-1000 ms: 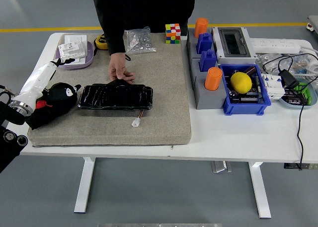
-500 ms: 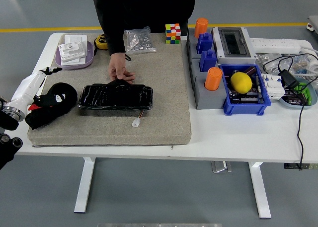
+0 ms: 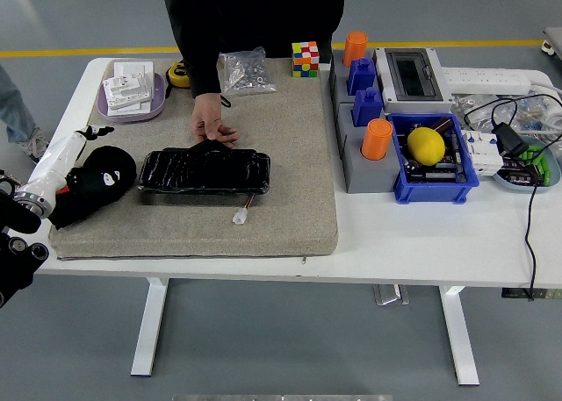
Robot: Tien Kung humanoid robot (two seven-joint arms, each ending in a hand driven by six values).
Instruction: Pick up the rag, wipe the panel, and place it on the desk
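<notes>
A black rag [image 3: 98,182] lies bunched on the left end of the grey mat [image 3: 290,155]. My left hand [image 3: 86,134] reaches in from the lower left on its white forearm. Its dark fingers are spread just above the rag's far left edge and hold nothing. The glossy black panel [image 3: 204,170] lies flat on the mat right of the rag, with a small white connector [image 3: 240,215] on a wire at its front. A person's hand [image 3: 213,125] rests on the panel's far edge. My right hand is out of view.
A purple tray of white parts [image 3: 132,94] and a bag of screws [image 3: 246,71] sit at the mat's back. A colour cube [image 3: 306,58], grey holder with orange and blue pieces [image 3: 369,129], blue bin with a yellow ball [image 3: 428,146] and cables stand to the right.
My left arm has drawn back toward the left and lower, from over the purple tray's front to the rag's far left edge. The rag has not moved. The person's hand stays put.
</notes>
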